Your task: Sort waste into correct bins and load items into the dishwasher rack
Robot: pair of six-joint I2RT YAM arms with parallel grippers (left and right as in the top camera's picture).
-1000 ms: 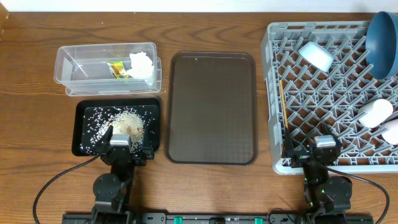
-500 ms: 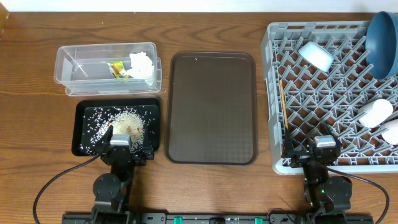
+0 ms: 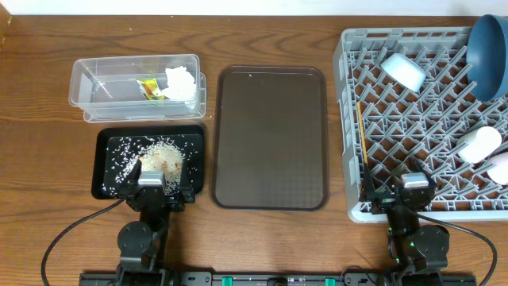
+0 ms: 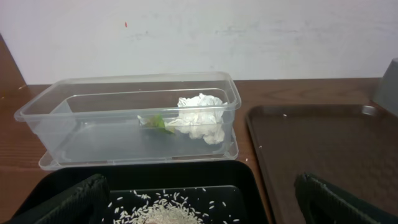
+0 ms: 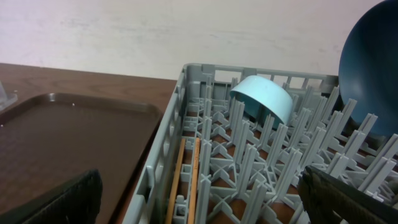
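On wood-grain table (image 3: 48, 167) | clear rectangular tub (image 3: 101, 89) | pegged grey lattice rack (image 3: 347, 127)

Rice (image 3: 163, 159) on black tray (image 3: 151, 129), tissue (image 3: 182, 82) in tub (image 3: 95, 71), plate (image 3: 488, 56) apparently upright in rack (image 3: 397, 127)

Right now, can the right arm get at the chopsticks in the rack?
Probably yes. The chopsticks lie uncovered in a channel along the dishwasher rack's left wall, just ahead of the right gripper, whose jaws stand open. The flanking pegs may crowd a pinch.
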